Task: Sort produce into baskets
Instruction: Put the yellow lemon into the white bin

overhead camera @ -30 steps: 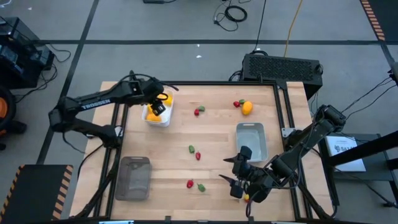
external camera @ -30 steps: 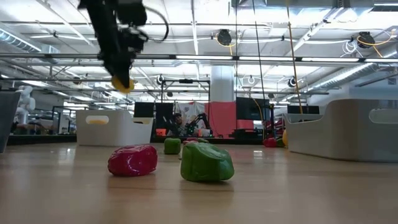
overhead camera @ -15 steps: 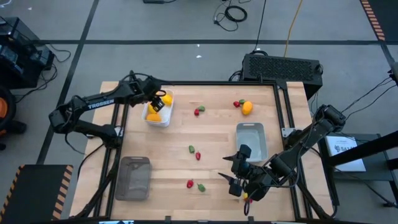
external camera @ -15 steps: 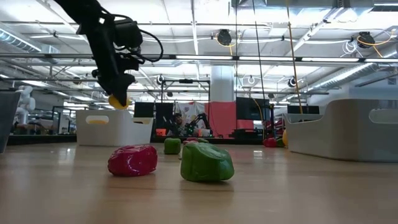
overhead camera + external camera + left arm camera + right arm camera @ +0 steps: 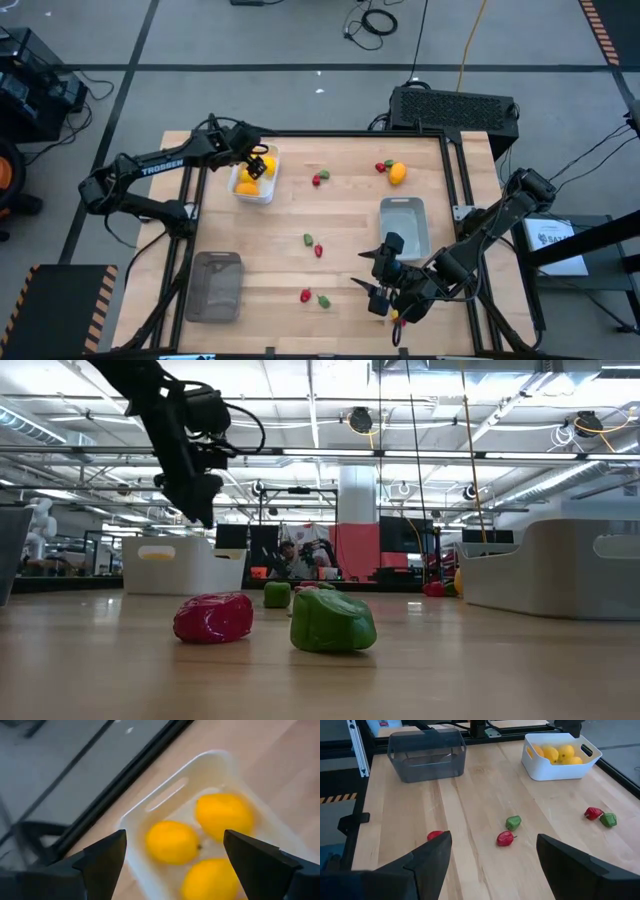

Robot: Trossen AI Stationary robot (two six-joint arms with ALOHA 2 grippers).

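Note:
My left gripper (image 5: 257, 164) hangs open and empty above the white basket (image 5: 268, 188) at the table's far left. Four yellow fruits lie in that basket; the left wrist view shows three of them (image 5: 172, 842) below my spread fingers (image 5: 174, 835). An orange fruit (image 5: 398, 173) with a small red piece (image 5: 381, 167) lies at the far right. Red and green pieces lie in pairs mid-table (image 5: 318, 179) (image 5: 308, 239) and near the front (image 5: 305, 295) (image 5: 324, 299). My right gripper (image 5: 375, 285) waits open and empty at the front right.
A light grey basket (image 5: 405, 222) stands right of centre, just beyond my right gripper. A darker grey mesh basket (image 5: 217, 285) stands at the front left. Bare wood lies between the baskets. In the low view a red piece (image 5: 213, 617) and a green piece (image 5: 332, 620) lie nearest.
My left gripper has come down over the white basket with a yellow fruit between its fingers and has let it go. The fruit no longer hangs at the fingertips and now lies in the basket with the others. My right arm has kept still.

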